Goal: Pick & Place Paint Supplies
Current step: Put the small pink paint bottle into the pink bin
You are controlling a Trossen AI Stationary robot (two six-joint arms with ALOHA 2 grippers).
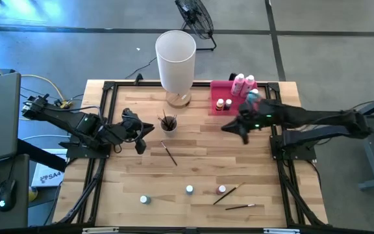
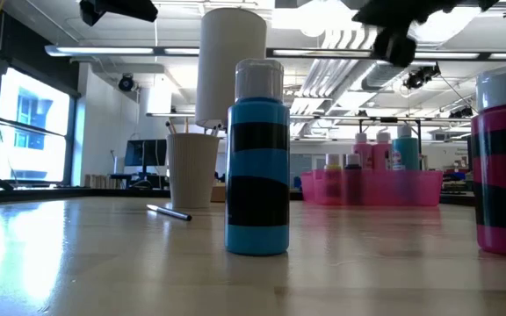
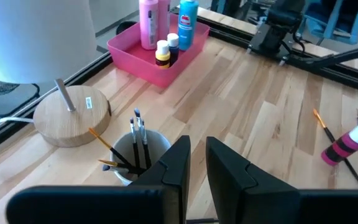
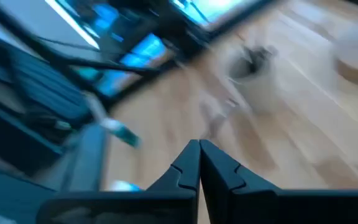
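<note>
My left gripper (image 1: 141,135) hovers narrowly open above the table, just left of a white cup (image 3: 138,152) that holds several dark-handled paintbrushes (image 1: 168,121). My right gripper (image 1: 239,130) is shut and empty in the air, near the pink tray (image 1: 221,90). Pink and teal bottles (image 3: 166,25) and tiny bottles (image 3: 165,51) stand in that tray. One brush (image 1: 169,154) lies flat on the wood. Near the near edge stand a teal bottle (image 2: 257,158), a pink bottle (image 2: 503,167) and a third bottle (image 1: 144,199), with two brushes (image 1: 229,198) lying beside them.
A tall white cylinder (image 1: 175,55) on a round wooden base (image 3: 73,115) stands at the far edge, behind the cup. A black frame (image 1: 109,88) borders the table. Bare wood lies in the table's middle, between the cup and the near bottles.
</note>
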